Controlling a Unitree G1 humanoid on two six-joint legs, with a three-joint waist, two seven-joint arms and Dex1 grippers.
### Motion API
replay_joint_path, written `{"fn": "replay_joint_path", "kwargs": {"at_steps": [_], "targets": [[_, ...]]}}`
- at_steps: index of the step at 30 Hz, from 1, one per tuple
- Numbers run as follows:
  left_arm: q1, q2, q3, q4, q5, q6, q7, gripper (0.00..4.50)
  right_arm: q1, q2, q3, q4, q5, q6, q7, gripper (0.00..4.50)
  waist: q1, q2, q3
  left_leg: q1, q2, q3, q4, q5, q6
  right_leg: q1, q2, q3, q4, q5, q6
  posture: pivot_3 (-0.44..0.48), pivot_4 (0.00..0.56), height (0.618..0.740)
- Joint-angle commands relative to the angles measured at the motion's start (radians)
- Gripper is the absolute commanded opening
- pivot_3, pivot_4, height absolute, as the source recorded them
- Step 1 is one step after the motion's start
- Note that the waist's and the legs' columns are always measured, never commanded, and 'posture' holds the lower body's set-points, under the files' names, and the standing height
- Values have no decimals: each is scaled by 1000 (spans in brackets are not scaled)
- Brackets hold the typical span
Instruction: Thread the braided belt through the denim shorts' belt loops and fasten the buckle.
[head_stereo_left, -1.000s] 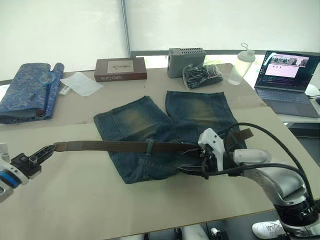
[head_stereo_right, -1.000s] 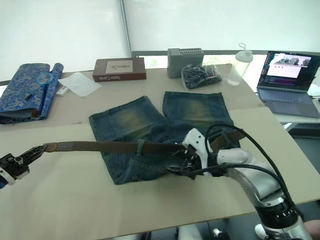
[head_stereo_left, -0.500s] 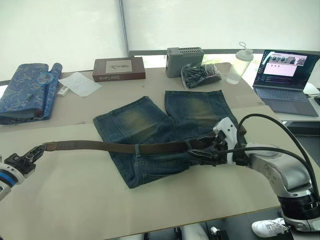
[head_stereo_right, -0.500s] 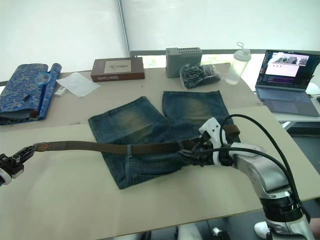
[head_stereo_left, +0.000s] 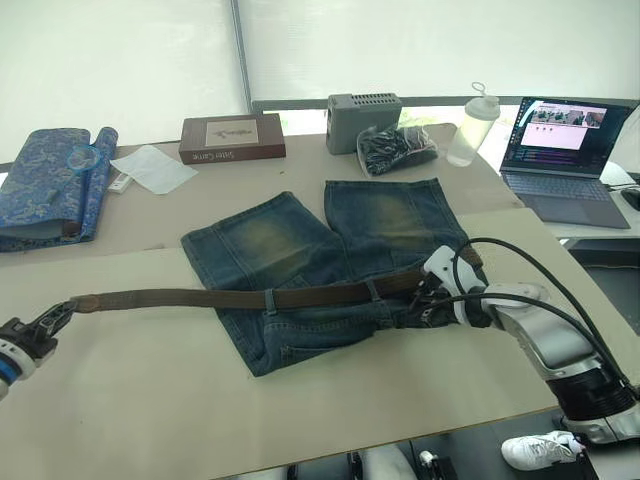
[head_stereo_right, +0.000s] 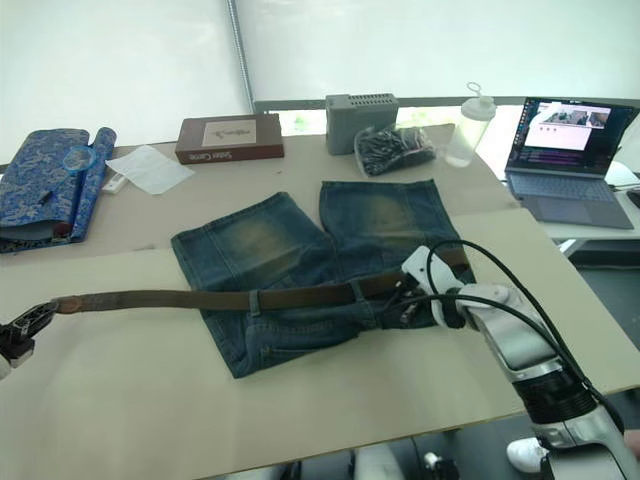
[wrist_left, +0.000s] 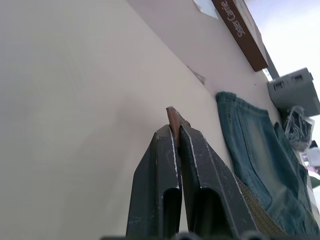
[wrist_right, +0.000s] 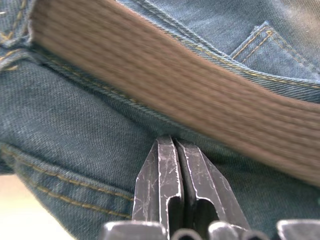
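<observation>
My left end effector (head_stereo_left: 48, 322) is clamped on the plain tip of the braided belt (head_stereo_left: 200, 297), its two black fingers (wrist_left: 165, 175) pressed together with the brown strap end poking out between them, out near the desk's (head_stereo_left: 120, 400) left edge. From there the belt runs straight across to the denim shorts (head_stereo_left: 300, 250), lying along their waistband and passing under two belt loops (head_stereo_left: 270, 299), then on toward my right end effector (head_stereo_left: 424, 297).

That right end effector sits at the waistband end of the shorts nearest the desk's right edge, fingers (wrist_right: 172, 185) closed tight with their tips against the denim just below the belt; whether any cloth is pinched between them I cannot tell. The buckle is hidden from me.

The shorts lie mid-desk, waistband toward the front edge, legs pointing to the far edge. Along the far edge stands a brown box (head_stereo_left: 232, 137) whose side reads "Satin Care", with a rolled blue patterned cloth (head_stereo_left: 50, 185) at the far-left corner and an open laptop (head_stereo_left: 560, 150) at the far right.
</observation>
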Motion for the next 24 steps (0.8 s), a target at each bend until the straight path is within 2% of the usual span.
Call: {"fn": "replay_joint_path", "kwargs": {"at_steps": [1,7,12,19,22,24], "targets": [[5,48,66,13,6,-40,-29,0,6,11,-11,7,-17,-7,-6,48,2,-2,-1,0,0,0,0,0,0,0,0,0,0,0,0,0,150,740],[6,43,107,-12,-26,9,-50,0,28,9,-71,-34,25,-5,30,48,4,-2,-1,0,0,1,0,0,0,0,0,0,0,0,0,0,150,740],[55,32,95,-117,-94,146,-113,0,46,3,-85,-73,53,8,62,48,3,-2,-1,-1,0,1,0,-1,1,-1,0,0,0,0,0,0,150,740],[15,135,76,57,63,-18,-97,0,60,3,-85,-70,36,6,53,48,3,-2,-1,0,0,2,0,0,1,-1,0,0,1,0,0,0,150,740],[49,142,-53,-15,140,-53,-181,0,69,14,-109,-102,79,-2,77,48,4,-1,-1,0,0,3,0,-1,1,-1,0,0,1,0,0,0,150,740],[77,137,-96,-57,171,-84,-227,0,74,17,-133,-128,117,-3,97,48,5,-1,-1,0,0,4,0,-1,2,-1,-1,0,1,0,0,0,150,740]]}}
